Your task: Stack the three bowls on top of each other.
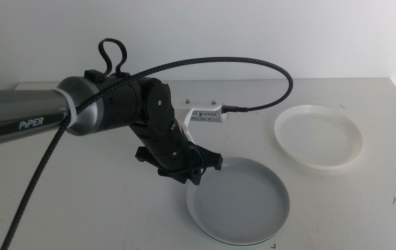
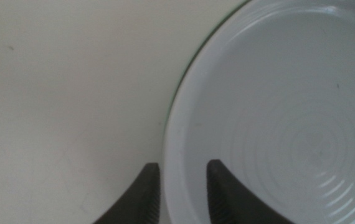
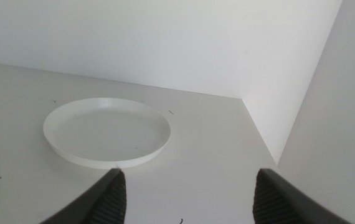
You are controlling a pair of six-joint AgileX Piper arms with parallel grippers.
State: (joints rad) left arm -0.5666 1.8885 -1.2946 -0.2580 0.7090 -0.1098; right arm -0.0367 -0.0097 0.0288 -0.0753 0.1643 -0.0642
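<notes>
Left gripper [image 2: 179, 186] straddles far-left rim of grey bowl [image 1: 243, 201]: one jaw outside, one inside, narrow gap, not visibly clamped. A green edge shows under that rim. White bowl [image 1: 319, 135] lies well apart, to the far right. Right gripper [image 3: 187, 193] waits off-table w/ jaws wide apart, nearer the white bowl.

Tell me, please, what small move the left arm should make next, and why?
Probably lift the left tool straight up: it straddles the rim of the grey bowl without pinching, a green edge shows beneath, and only the white bowl lies apart, near the open right tool.
</notes>
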